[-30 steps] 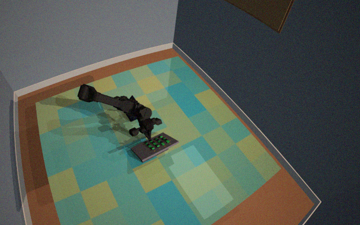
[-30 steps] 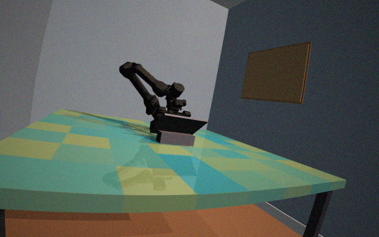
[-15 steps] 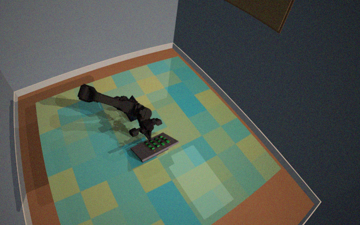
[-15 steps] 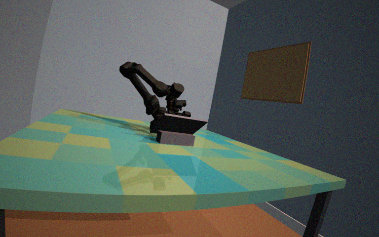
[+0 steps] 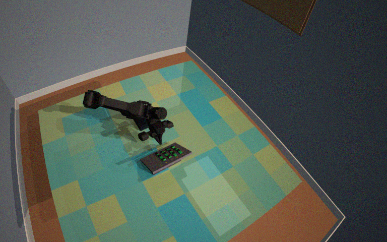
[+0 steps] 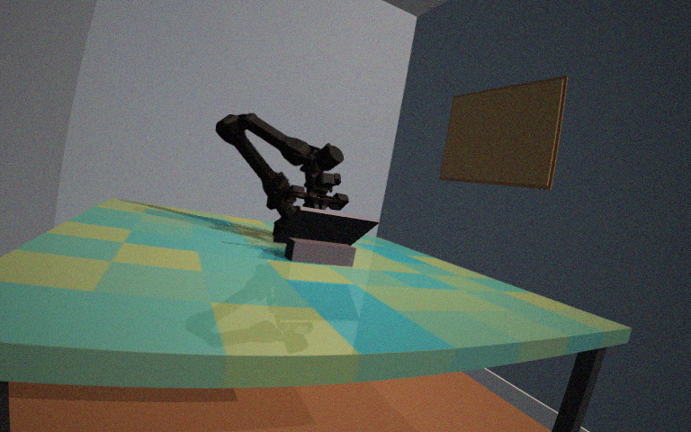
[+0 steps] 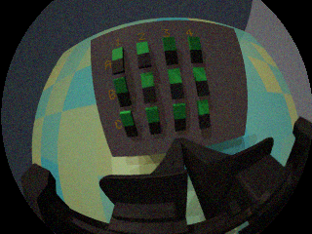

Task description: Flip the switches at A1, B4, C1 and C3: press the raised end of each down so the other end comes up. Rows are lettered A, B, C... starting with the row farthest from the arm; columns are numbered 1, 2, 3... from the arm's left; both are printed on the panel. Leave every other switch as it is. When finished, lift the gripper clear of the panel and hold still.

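Twelve switches (image 7: 159, 85) are carried in three rows of four on a sloped panel (image 5: 166, 157), which is set near the middle of the bench, nearer its far edge than its near one. The gripper (image 7: 183, 151) is held above the panel's near edge, its fingers shut tight with nothing between them, forming a single blunt tip. For a clean flip, that tip should be brought straight down on the raised end of one named switch only, centred on it, so that neighbouring switches are not brushed.
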{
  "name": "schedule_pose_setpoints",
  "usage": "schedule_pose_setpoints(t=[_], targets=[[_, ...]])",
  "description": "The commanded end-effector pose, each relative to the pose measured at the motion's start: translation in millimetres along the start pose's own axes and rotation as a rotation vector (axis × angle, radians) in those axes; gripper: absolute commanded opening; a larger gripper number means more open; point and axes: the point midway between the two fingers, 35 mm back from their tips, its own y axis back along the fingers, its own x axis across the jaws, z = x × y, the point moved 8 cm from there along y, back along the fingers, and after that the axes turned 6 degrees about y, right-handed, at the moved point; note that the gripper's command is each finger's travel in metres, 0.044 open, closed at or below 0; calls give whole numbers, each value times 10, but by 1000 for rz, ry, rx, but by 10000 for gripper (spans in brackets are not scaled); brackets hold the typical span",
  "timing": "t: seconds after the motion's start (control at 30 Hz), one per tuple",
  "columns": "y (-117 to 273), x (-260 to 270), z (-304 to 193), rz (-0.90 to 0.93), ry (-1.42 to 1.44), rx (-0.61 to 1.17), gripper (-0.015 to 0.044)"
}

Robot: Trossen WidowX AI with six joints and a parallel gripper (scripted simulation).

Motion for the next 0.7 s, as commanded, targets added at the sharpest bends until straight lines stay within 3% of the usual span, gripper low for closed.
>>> schedule_pose_setpoints(t=[0.0,0.17,0.37,0.67], targets=[[301,-56,11,-17,-12,-7,0],[304,-53,28,-17,-13,-7,0],[370,36,502,-17,-14,-8,0],[372,40,518,-17,-14,-8,0]])
